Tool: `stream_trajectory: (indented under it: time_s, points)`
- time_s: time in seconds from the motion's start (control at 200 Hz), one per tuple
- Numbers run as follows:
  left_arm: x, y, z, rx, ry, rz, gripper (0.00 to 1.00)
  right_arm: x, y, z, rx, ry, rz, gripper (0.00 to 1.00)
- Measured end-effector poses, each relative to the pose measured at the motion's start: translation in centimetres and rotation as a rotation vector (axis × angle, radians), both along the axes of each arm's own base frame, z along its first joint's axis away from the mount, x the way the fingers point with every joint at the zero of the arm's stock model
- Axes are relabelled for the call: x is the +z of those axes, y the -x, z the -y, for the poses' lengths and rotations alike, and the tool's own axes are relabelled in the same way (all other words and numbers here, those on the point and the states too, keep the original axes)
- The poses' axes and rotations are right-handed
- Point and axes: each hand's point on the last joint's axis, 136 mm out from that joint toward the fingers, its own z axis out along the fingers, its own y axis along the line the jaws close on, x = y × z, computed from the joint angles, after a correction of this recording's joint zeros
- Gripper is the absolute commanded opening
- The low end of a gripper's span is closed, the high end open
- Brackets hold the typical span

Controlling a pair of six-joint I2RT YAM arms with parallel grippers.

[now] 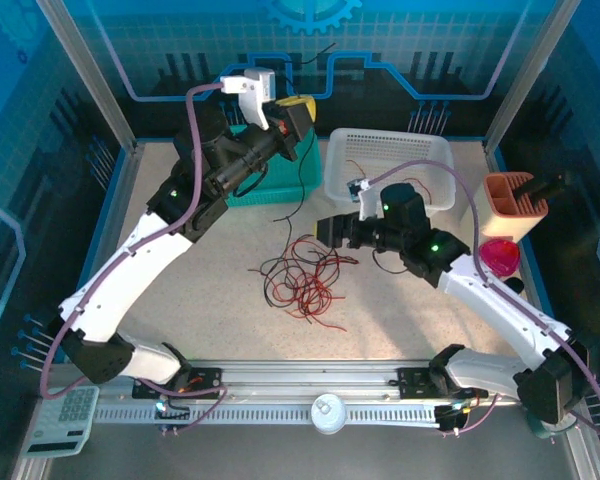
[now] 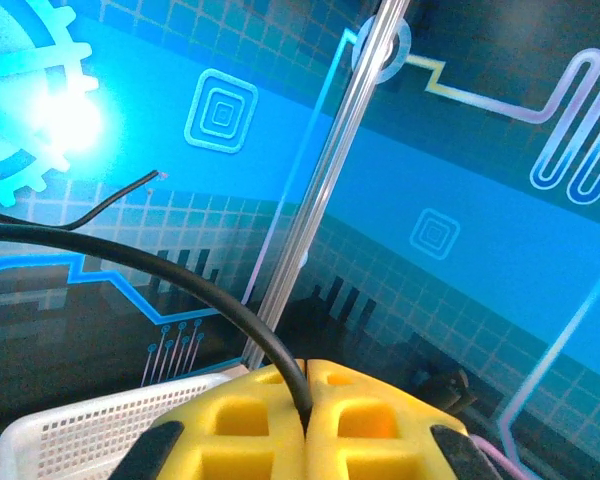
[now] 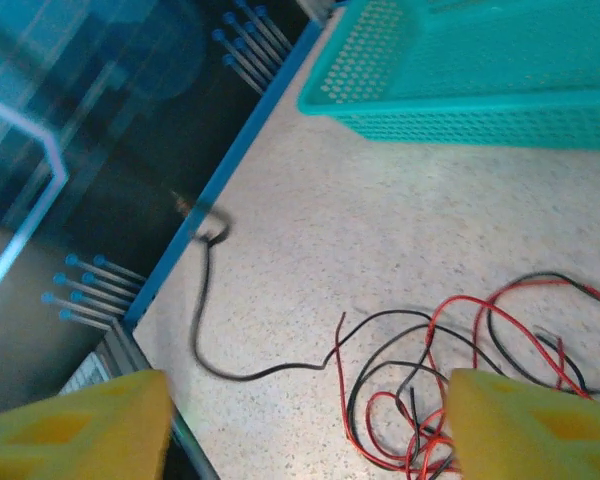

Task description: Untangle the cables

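Left tool [image 2: 305, 395]: clenched on one black cable [image 2: 170, 265], held high above the teal basket [image 1: 280, 195]. The strand hangs from it down toward the pile.

Right tool [image 3: 305, 420]: fingers wide apart with nothing between them, well above the worktop [image 1: 210, 300] just beside the tangle.

The rest of the cables [image 1: 302, 275], red and black, lie looped together mid-worktop, in front of the teal basket.

My read: one strand is being drawn out of the knot. Next I need the right tool to pin or pick a neighbouring red loop, so the black one slides free without dragging the pile.
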Motion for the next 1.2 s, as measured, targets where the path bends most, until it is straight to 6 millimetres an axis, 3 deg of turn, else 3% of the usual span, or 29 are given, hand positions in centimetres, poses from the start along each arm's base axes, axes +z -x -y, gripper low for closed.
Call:
stream_trajectory:
  time_s: [0.265, 0.755, 0.895, 0.995, 1.2]
  points:
    - [0.2, -0.7, 0.3, 0.006, -0.013, 0.006, 0.00, 0.8, 3.1, -4.1, 0.139, -0.026, 0.098, 0.82]
    - [0.0, -0.7, 0.3, 0.006, -0.020, -0.004, 0.00, -4.1, 0.7, -7.9, 0.129, 0.030, 0.063, 0.75]
    - [0.4, -0.7, 0.3, 0.007, -0.021, -0.001, 0.00, -4.3, 0.6, -8.1, 0.126, 0.031, 0.060, 0.70]
    - [1.0, -0.8, 0.3, 0.009, -0.016, 0.006, 0.00, -4.1, 0.5, -8.2, 0.121, 0.024, 0.067, 0.57]
    - [1.7, -1.7, 0.0, 0.024, -0.013, 0.006, 0.00, -4.0, 0.4, -8.2, 0.117, 0.022, 0.070, 0.06]
